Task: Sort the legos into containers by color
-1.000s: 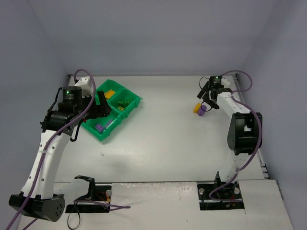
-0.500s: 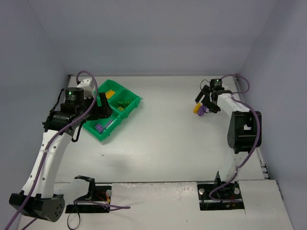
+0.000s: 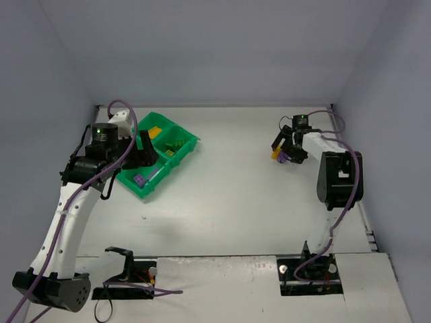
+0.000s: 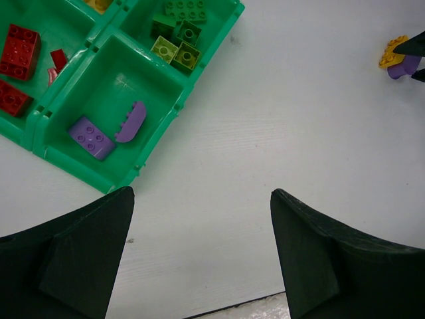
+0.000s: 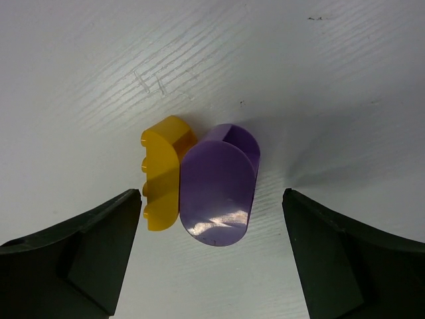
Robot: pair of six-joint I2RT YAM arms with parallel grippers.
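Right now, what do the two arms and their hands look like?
The left arm and right arm have white links, black joint housings, a purple cable looped alongside and a small green light near the wrist. The left hand and right hand each have two broad, dark, wedge-shaped fingers.

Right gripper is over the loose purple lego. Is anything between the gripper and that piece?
Nothing lies over the purple lego; the open right gripper looks straight down on it. But a yellow lego sits against one side of it, also between the fingers, so closing would likely catch both.
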